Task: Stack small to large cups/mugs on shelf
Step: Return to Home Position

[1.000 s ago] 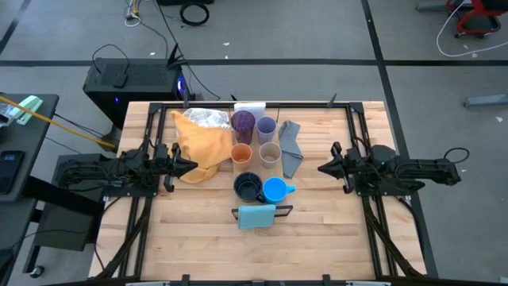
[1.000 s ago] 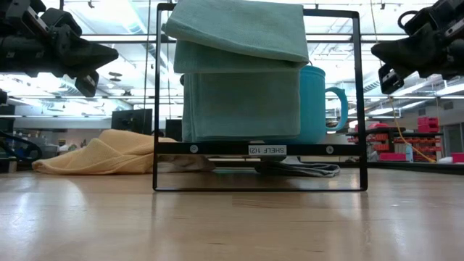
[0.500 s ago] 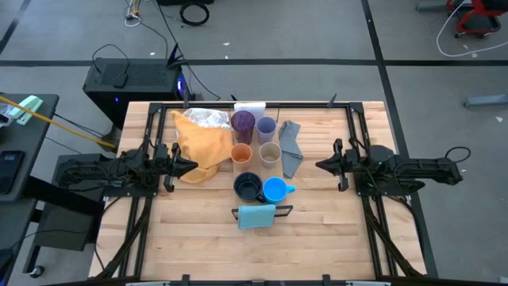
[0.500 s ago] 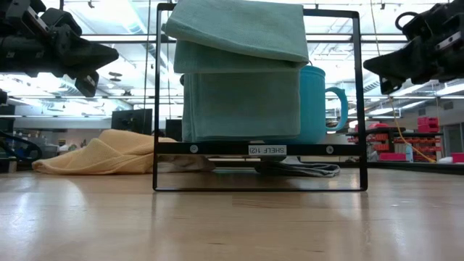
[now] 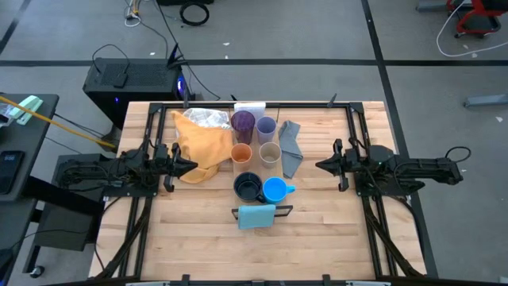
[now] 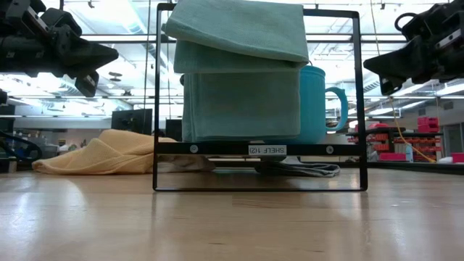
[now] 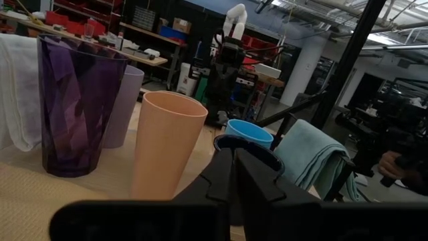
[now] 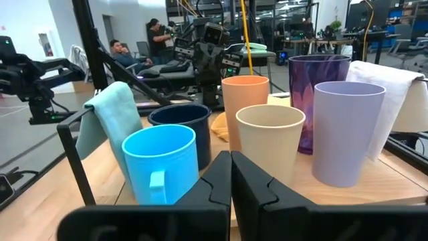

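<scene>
Six cups [image 5: 270, 152] clustered between left hand [image 5: 193, 167] and right hand [image 5: 319, 166] (both closed)

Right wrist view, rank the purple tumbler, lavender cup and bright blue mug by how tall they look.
1. Purple tumbler and lavender cup: about equal; the lavender one stands nearer the camera, so unranked.
2. Bright blue mug: shortest.

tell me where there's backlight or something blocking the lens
High view: even overhead light, no hard shadows. Low view: bright ceiling lights behind leave the left gripper and right gripper as dark shapes; the teal cloth fills the middle, only the bright blue mug showing behind it. Left wrist view: light shines through the dark purple tumbler.
</scene>
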Motion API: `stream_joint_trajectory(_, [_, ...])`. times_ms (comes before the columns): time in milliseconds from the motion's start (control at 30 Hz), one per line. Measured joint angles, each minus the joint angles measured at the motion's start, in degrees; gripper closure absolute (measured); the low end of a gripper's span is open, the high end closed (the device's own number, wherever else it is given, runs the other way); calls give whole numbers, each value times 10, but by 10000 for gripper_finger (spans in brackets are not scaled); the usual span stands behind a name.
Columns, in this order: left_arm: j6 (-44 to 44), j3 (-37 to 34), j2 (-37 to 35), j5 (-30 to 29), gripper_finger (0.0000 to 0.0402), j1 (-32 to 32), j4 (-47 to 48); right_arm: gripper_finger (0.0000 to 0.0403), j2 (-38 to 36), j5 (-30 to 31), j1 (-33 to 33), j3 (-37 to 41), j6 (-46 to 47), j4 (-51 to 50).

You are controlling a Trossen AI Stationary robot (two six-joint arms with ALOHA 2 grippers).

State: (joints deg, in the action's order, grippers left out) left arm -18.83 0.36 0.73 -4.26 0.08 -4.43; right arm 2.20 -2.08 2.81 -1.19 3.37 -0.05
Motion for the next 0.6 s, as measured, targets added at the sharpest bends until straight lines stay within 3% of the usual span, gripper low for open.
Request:
stream_joint_trajectory(300, [0, 0, 0, 0, 365, 0, 0, 392, 0, 0, 0, 0, 30, 0])
stream_joint_trajectory(600, [0, 0, 0, 0, 379, 0, 0, 392, 0, 0, 0, 0, 30, 0])
